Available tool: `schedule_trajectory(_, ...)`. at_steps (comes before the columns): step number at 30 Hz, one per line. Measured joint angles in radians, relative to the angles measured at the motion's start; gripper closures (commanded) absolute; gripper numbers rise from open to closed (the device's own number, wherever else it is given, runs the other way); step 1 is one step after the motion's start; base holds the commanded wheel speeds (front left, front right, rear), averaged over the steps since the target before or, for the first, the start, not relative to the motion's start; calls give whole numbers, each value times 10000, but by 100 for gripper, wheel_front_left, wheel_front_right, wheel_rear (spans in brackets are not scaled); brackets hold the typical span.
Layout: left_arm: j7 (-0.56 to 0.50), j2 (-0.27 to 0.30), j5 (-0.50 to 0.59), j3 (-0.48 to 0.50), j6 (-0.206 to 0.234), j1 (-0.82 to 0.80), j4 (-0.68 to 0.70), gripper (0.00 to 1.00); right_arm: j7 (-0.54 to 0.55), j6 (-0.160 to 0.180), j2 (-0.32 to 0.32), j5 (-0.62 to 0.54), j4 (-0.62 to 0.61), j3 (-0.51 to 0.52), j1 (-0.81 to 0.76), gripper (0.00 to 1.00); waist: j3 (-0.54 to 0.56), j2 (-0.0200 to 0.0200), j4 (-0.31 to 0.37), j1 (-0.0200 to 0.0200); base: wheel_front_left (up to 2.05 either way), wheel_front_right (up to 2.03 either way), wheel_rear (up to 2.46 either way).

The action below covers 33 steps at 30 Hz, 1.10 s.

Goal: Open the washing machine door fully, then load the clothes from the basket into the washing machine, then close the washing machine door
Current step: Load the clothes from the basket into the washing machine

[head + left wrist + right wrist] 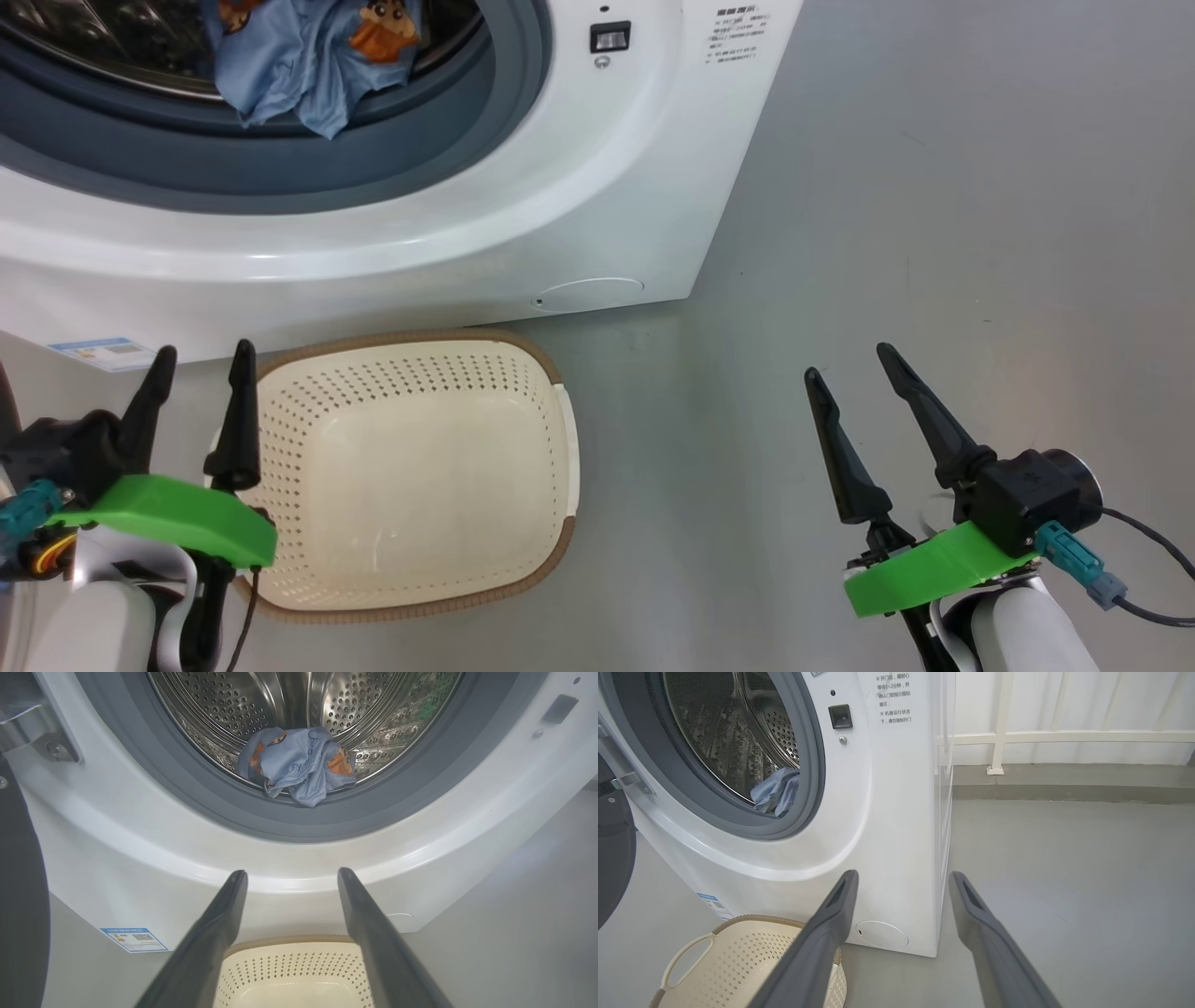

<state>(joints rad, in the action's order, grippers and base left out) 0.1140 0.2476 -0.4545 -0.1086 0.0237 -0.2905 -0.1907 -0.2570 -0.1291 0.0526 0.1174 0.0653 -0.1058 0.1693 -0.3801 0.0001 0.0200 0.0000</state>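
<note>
The white washing machine (560, 187) stands with its door (612, 849) swung open at the left. The light blue clothes (308, 56) lie at the drum's front lip, partly over the grey gasket; the left wrist view has the clothes (299, 763) against the steel drum, and the right wrist view catches the clothes (777, 791) too. The cream basket (411, 467) sits on the floor before the machine with nothing in it. My left gripper (201, 359) hangs open over the basket's left rim. My right gripper (850, 359) is open above bare floor, right of the basket.
Grey floor (934, 233) spreads to the right of the machine. A white railing (1064, 737) and a low kerb run along the back. A blue label sticker (103, 353) sits low on the machine's front, and the latch slot (610, 37) is right of the opening.
</note>
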Motion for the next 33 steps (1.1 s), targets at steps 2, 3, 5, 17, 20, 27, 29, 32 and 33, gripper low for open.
schedule_trajectory(2,-15,40,0,-12,44,35,54,0,0,0,0,4,0,2,0,0,23,0,5,0,0,0,0)
schedule_trajectory(3,-56,61,0,-15,77,40,81,0,0,0,0,13,0,4,0,0,34,0,6,0,0,0,0)
schedule_trajectory(5,-88,82,-2,-27,77,42,140,0,0,0,0,13,0,6,0,0,55,0,6,0,0,0,0)
schedule_trajectory(17,-274,117,-105,-105,201,244,523,0,0,0,0,102,-13,6,-4,0,47,0,90,0,0,0,0)
schedule_trajectory(20,-313,123,-105,-111,205,239,571,0,0,0,0,130,-29,-8,-4,0,12,0,128,0,0,0,0)
schedule_trajectory(27,-702,146,-146,-372,201,-793,476,0,0,0,-2,236,-63,-119,0,0,-203,0,392,0,0,0,0)
schedule_trajectory(29,-830,163,-102,-437,201,-1304,270,0,0,0,-2,372,-67,-155,2,0,-267,0,503,0,0,0,0)
schedule_trajectory(32,-1072,222,-12,-487,201,-2139,-228,0,0,0,-2,451,-77,-226,5,0,-369,0,707,0,0,0,0)
schedule_trajectory(33,-1147,242,10,-495,199,-2431,-439,0,0,0,-2,485,-82,-276,7,0,-404,0,783,0,0,0,0)
